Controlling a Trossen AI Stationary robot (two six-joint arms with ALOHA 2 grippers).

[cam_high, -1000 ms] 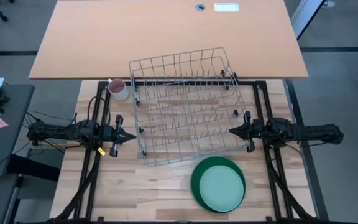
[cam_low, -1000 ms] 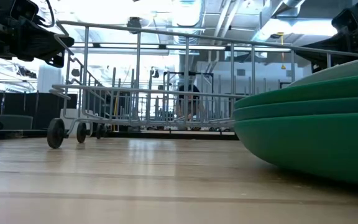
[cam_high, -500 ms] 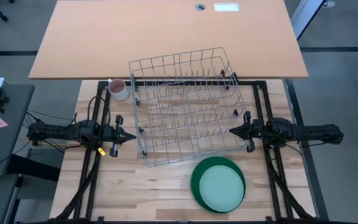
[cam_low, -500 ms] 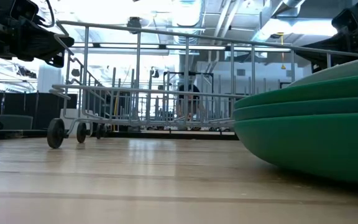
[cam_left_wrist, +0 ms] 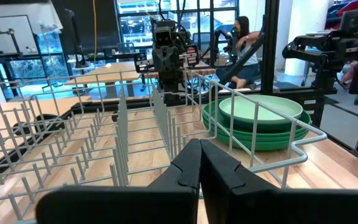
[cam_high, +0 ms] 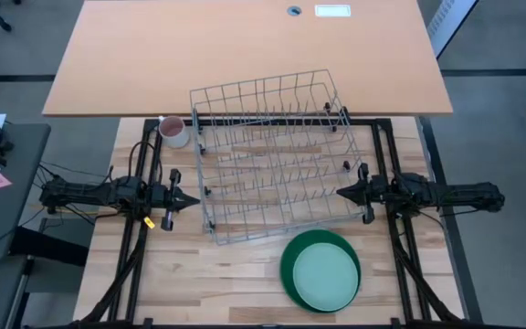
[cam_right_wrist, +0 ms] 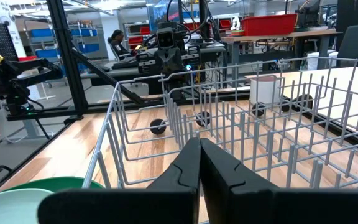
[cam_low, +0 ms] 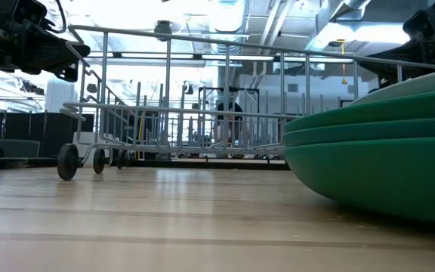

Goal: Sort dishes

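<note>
A stack of round dishes [cam_high: 320,270] lies flat on the wooden table near its front edge, right of centre: dark green plates below, a pale mint plate [cam_high: 324,277] on top. The stack also shows in the low view [cam_low: 384,162] and the left wrist view [cam_left_wrist: 260,121]. A wire dish rack [cam_high: 277,155] stands on small wheels in the table's middle. My left gripper [cam_high: 194,199] is shut and level at the rack's left side. My right gripper [cam_high: 341,192] is shut and level at the rack's right side. Neither touches anything.
A small pinkish-white mug [cam_high: 173,131] stands at the rack's far left corner. A large orange desk top [cam_high: 245,50] lies beyond the table's far edge. Bare wood lies left of the dish stack along the front edge [cam_high: 217,283]. A person [cam_left_wrist: 244,46] sits in the room behind.
</note>
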